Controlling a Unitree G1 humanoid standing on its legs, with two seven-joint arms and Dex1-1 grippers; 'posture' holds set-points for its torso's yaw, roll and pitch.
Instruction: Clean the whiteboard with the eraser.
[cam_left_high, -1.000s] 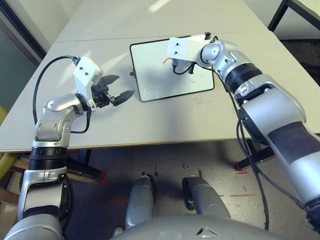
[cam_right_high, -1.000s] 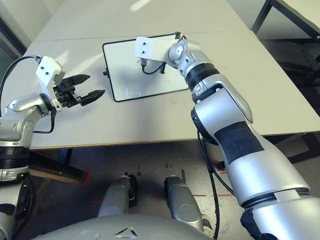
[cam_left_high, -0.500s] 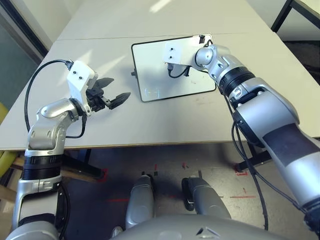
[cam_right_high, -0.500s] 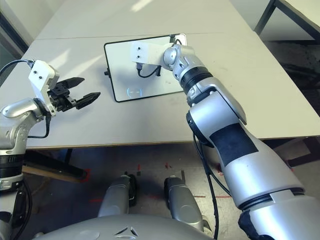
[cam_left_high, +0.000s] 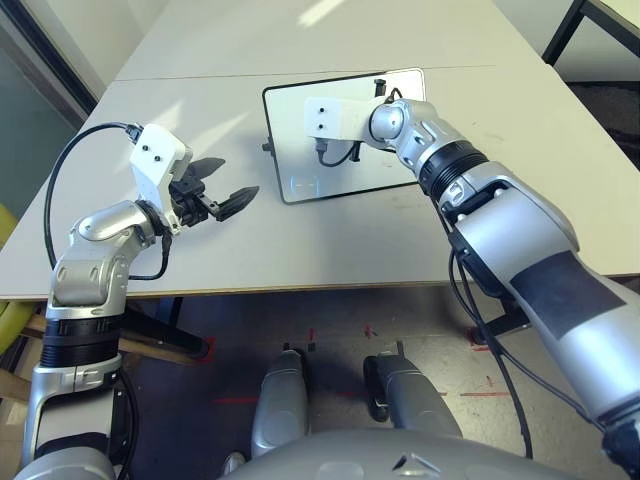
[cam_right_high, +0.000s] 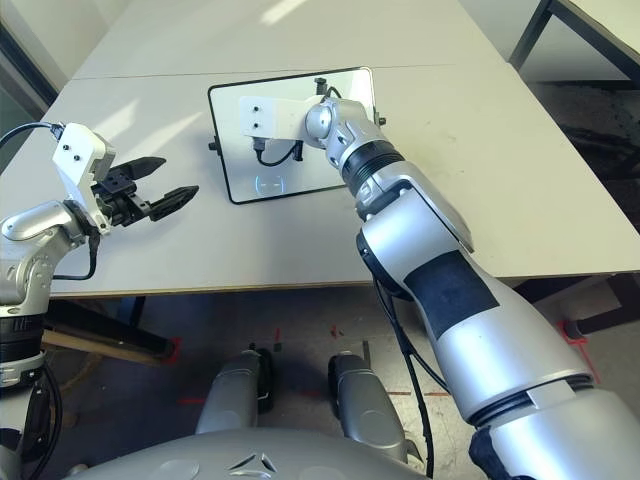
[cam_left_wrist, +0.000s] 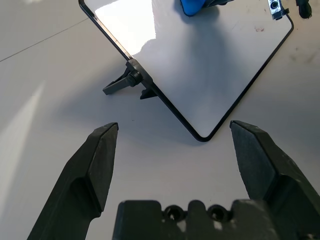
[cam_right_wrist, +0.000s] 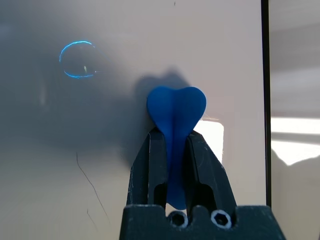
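The whiteboard (cam_left_high: 395, 165) lies on the grey table, black-framed, with a faint circular light reflection in its near left corner. My right gripper (cam_right_wrist: 174, 137) is shut on the blue eraser (cam_right_wrist: 175, 110), whose rounded end presses on the board's surface near the left half. The eraser's blue tip (cam_left_wrist: 192, 6) also shows in the left wrist view. No red marks are visible on the board. My left gripper (cam_left_high: 235, 180) hovers open over the table just left of the board, fingers pointing at its near left corner (cam_left_wrist: 202, 136), holding nothing.
A small black knob and stand (cam_left_wrist: 131, 80) stick out from the board's left edge. The table's front edge (cam_left_high: 300, 288) runs close below my left gripper. A dark frame of another table (cam_left_high: 575, 25) stands at the back right.
My right gripper has slid the eraser leftward across the board, and the red squiggle seen earlier no longer shows. My left gripper has drawn slightly left, still open.
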